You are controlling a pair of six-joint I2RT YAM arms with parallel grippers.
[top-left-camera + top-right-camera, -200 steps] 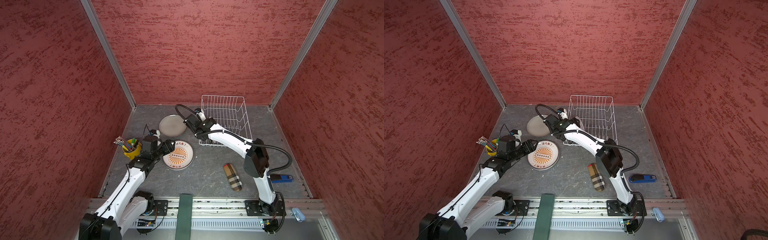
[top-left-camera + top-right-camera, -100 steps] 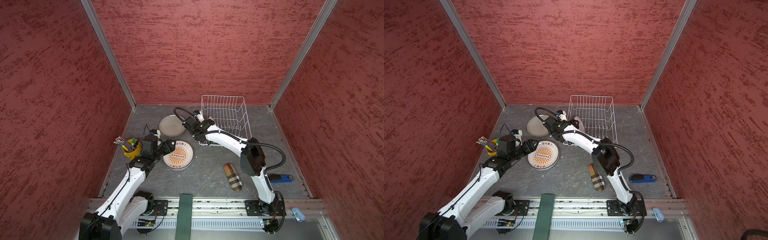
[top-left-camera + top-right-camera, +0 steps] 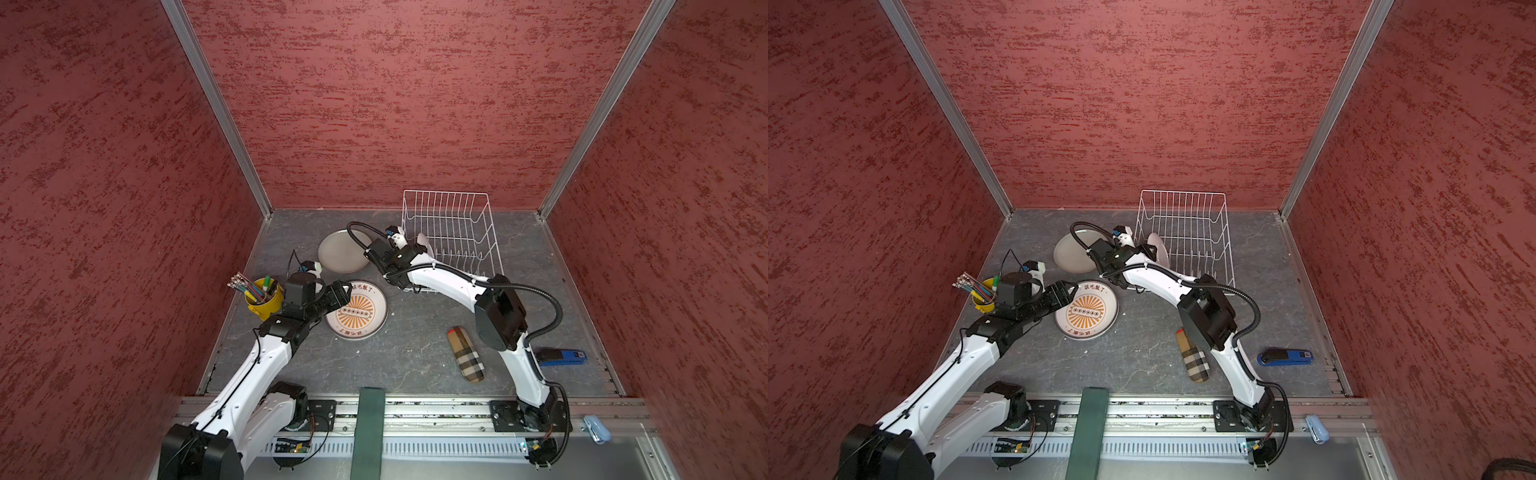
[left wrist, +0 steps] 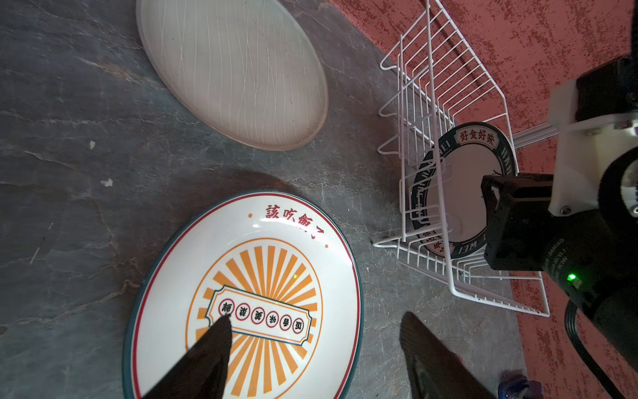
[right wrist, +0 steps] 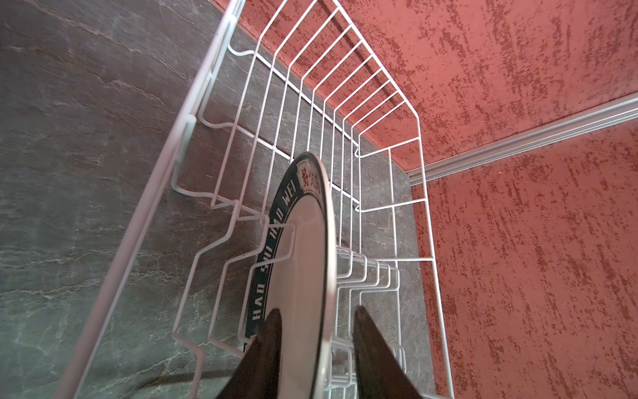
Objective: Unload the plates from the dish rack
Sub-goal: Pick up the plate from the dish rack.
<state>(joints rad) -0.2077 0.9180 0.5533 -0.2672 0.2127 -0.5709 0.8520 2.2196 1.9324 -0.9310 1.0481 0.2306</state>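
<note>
the white wire dish rack (image 3: pixel 451 224), flaring at the sides, is sitting at the back of the grey veined table (image 3: pixel 415 353), holding one glossy green-rimmed plate (image 5: pixel 300 276) upright among its prongs. a matte grey-beige plate (image 3: pixel 343 253) and a shiny sunburst plate (image 3: pixel 361 311) are lying flat near it. the right gripper (image 5: pixel 317 311) is straddling the upright rim, not clamped; the left gripper (image 4: pixel 316 317) is hovering wide, empty.
</note>
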